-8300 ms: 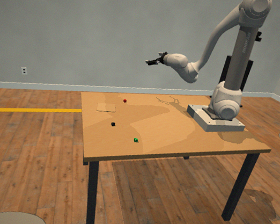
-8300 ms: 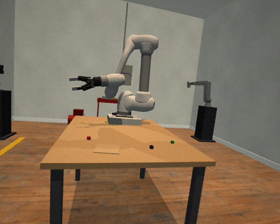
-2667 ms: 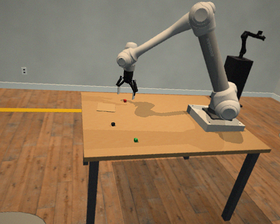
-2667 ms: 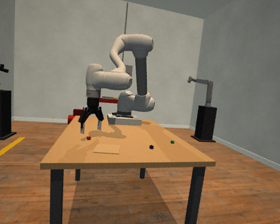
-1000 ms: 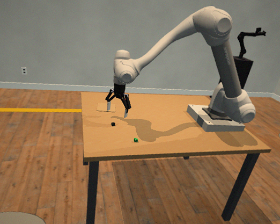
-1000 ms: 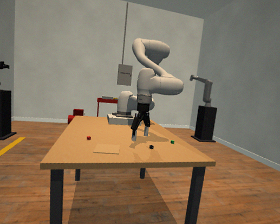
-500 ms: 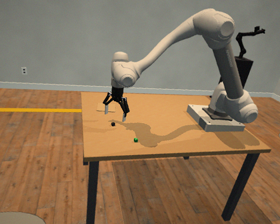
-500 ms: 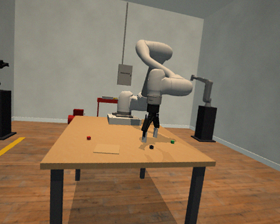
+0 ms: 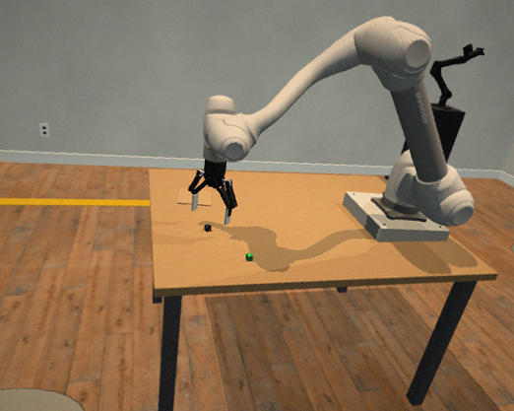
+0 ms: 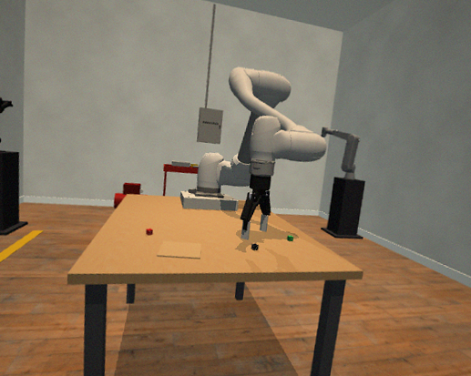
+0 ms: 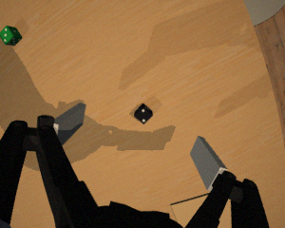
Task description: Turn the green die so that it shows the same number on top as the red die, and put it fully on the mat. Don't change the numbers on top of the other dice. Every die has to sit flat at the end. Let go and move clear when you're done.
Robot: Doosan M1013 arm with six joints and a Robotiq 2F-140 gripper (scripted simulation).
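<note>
From where the exterior view looks, I see a pale, smooth-shelled robot arm (image 9: 313,69) (image 10: 272,87) reaching from the far end of a light-brown, wood-topped table (image 9: 319,188) (image 10: 127,210) (image 11: 85,57). Its black pincer with grey finger pads (image 9: 210,214) (image 10: 253,233) points down over the surface, spread wide and released, with nothing in its grasp.

The small green cube-shaped die (image 9: 249,256) (image 10: 290,237) (image 11: 10,35) sits at the right of the surface, off the mat and well apart from it. White pips show on it, though I can't make out its top number for certain.

Nearer to me and left of the green one, a black cube-shaped die with white pips (image 9: 208,227) (image 10: 254,247) (image 11: 143,113) rests near the spot below the pincer, touching neither finger.

Over on the left lies the thin, flat, tan square mat (image 9: 185,199) (image 10: 180,250) (image 11: 190,211). A small red cube-shaped die (image 10: 149,232) sits just beyond it, a little farther left, its number too small to read.
</note>
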